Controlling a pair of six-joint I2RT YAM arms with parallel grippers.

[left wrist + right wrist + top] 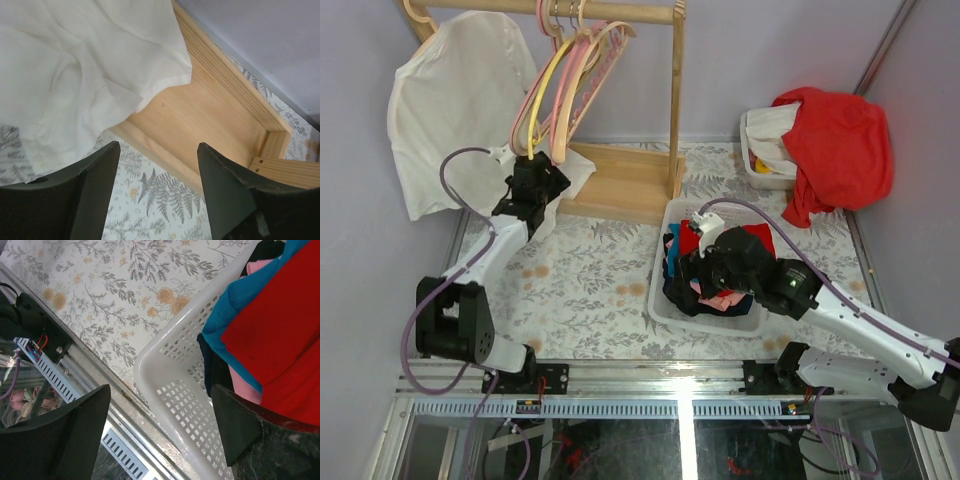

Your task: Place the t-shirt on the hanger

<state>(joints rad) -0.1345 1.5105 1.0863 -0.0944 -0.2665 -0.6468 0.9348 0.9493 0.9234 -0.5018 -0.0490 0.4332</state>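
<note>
Your left gripper point(159, 150) gapes empty beside the white cotton t-shirt point(75, 75) at the worktop's far-left corner; your right gripper point(160, 392) gapes over the white perforated plastic basket point(182, 412).

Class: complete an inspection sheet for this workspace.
Surface: floral table top, wooden rack base at the back.
Job's things: white t-shirt hangs from the rail, left; pale hanger hook shows above it.
Clutter: basket of mixed clothes; red garment over a far bin; pink and yellow hangers on the rail.
Pincers: left pincer open, empty, near the shirt hem; right pincer open, empty, above the basket corner.
Cables: purple cables loop along both arms.
Surroundings: plain lilac walls.
</note>
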